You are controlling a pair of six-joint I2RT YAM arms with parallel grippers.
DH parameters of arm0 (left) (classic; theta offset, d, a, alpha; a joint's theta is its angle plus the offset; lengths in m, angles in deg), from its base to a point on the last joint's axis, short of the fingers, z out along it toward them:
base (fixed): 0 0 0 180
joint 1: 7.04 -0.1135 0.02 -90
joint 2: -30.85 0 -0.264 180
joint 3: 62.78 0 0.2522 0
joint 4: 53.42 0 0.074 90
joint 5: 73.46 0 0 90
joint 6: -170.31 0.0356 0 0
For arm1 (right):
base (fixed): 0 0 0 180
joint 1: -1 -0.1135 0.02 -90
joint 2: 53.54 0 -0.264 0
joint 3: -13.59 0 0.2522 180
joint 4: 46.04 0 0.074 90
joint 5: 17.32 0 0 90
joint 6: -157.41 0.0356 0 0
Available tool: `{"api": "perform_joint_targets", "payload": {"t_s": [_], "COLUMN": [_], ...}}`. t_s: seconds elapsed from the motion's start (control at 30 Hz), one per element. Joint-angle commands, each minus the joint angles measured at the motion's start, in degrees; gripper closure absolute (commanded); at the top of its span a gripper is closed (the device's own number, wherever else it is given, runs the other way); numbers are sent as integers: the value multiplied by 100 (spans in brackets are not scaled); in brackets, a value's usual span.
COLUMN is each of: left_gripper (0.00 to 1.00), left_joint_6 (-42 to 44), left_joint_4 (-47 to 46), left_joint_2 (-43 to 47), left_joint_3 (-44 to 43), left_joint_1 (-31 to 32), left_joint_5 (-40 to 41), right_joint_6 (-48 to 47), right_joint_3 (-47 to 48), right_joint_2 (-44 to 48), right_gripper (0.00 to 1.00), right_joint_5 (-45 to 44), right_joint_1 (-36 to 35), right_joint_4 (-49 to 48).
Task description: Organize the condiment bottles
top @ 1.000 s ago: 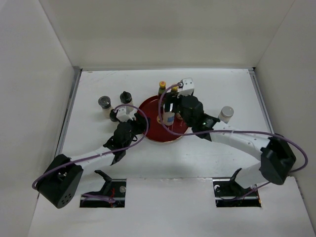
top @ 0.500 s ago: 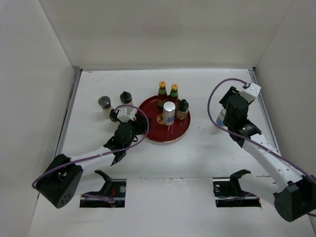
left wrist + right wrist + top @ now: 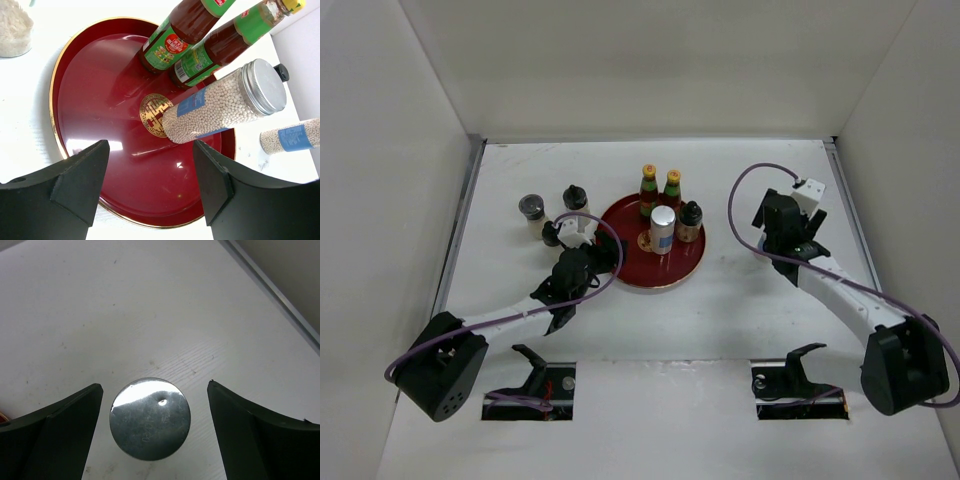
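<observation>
A round red tray (image 3: 632,278) holds two dark orange-capped bottles (image 3: 648,187), a blue-banded silver-lidded shaker (image 3: 663,228) and a black-capped jar (image 3: 691,222). My left gripper (image 3: 598,256) is open and empty at the tray's left rim. Its wrist view shows the tray (image 3: 56,125), both dark bottles (image 3: 172,37), the shaker (image 3: 220,102) and a second shaker (image 3: 295,136) beyond. My right gripper (image 3: 778,236) is open, pointing down over that second shaker, which it hides from above. In the right wrist view its silver lid (image 3: 150,417) stands between my spread fingers (image 3: 60,425), untouched.
Left of the tray stand a grey-lidded jar (image 3: 532,212), a black-capped bottle (image 3: 576,199) and another small black-capped one (image 3: 552,235). The jar of white grains also shows in the left wrist view (image 3: 12,25). White walls enclose the table; a metal rail (image 3: 280,295) runs along its right edge.
My right gripper left the tray, where it set down the silver-lidded shaker, swung right, and now points down over the shaker on the table. The left arm has not moved.
</observation>
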State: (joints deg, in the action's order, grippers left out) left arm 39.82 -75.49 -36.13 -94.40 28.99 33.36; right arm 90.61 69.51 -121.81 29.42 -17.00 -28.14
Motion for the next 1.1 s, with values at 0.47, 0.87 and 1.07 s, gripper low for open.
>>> {"api": "perform_joint_targets", "payload": {"t_s": [0.47,0.87,1.07], "left_gripper": [34,34,34], "left_joint_6": [-12,103,208], "left_joint_4": [-345,-363,-301], "left_joint_2": [45,-131,-34], "left_joint_3": [-50,-156,-182], "left_joint_1": [13,171,251], "left_joint_5": [-56,295,647], "right_joint_6": [282,114,9], "right_joint_3": [196,856,944], "right_joint_2": [304,262,-344], "right_gripper": [51,51,51], "right_joint_5": [135,749,1259], "right_joint_1": [-523,-2431,-2599], "right_joint_4": [-54,-703,-1521]}}
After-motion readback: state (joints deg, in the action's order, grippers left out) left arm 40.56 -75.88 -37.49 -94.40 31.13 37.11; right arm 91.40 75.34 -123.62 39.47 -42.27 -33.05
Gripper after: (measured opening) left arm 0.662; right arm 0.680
